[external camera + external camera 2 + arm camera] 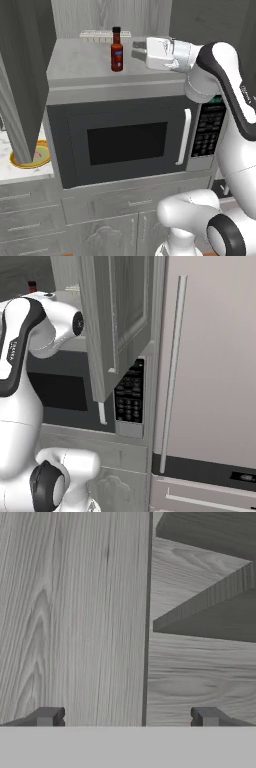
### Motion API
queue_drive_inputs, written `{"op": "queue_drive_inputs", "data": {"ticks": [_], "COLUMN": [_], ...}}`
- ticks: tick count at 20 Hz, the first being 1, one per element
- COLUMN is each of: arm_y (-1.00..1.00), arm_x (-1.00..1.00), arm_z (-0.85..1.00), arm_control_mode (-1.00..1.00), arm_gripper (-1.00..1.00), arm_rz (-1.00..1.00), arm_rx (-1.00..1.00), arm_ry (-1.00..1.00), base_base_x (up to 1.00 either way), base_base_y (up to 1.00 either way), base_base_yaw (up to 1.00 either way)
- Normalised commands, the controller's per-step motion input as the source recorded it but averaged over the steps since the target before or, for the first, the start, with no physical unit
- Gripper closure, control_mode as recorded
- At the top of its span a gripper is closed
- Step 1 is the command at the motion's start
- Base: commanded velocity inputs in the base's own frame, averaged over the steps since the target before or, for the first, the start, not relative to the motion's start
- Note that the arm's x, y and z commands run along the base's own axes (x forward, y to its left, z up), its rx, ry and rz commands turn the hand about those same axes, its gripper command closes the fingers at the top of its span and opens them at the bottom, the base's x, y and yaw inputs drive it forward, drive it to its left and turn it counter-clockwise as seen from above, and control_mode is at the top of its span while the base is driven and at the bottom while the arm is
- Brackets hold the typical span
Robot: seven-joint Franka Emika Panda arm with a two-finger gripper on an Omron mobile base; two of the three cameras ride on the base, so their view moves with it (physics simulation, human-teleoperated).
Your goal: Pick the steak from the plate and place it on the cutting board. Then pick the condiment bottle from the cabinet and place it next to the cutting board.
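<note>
Spread wide with nothing between its fingers, the tool (136, 51) reaches sideways into the open cabinet (75, 65), level with the shelf above the microwave (125, 142). In the hand view its two dark fingertips (47, 716) stand far apart at the bottom, facing grey wood-grain panels of the cabinet interior, with a vertical seam between them.

Just ahead of the tool's fingers, apart from them, the condiment bottle (117, 50) stands upright on the light grey shelf: red-brown body, black cap, blue label. In the right base view its cap (32, 286) peeks above the arm's shoulder. Beyond the bottle, further from the tool against the back wall, lies a pale flat rack-like item (105, 34) too small to identify.

Far below the tool and off past the bottle's side, the plate (31, 156) with its yellow-orange rim rests on the white surface (15, 172), partly hidden by the open cabinet door (20, 75). A pale pink patch on the plate may be the steak; I cannot tell for sure.
</note>
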Motion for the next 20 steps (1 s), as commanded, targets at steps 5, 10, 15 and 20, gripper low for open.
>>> {"op": "queue_drive_inputs", "data": {"ticks": [5, 10, 15, 20], "arm_y": [-0.09, -0.12, -0.02, 0.0], "arm_x": [0.22, 0.1, 0.11, 0.13], "arm_z": [0.0, 0.0, 0.0, 0.0], "arm_control_mode": [-1.0, -1.0, -1.0, -1.0], "arm_gripper": [-1.0, -1.0, -1.0, -1.0], "arm_rz": [0.0, -0.03, -0.02, -0.01], "arm_rx": [0.0, 0.0, 0.0, 0.0], "arm_ry": [0.0, 0.0, 0.0, 0.0], "base_base_x": [0.0, 0.0, 0.0, 0.0], "base_base_y": [0.0, 0.0, 0.0, 0.0], "base_base_yaw": [0.0, 0.0, 0.0, 0.0]}}
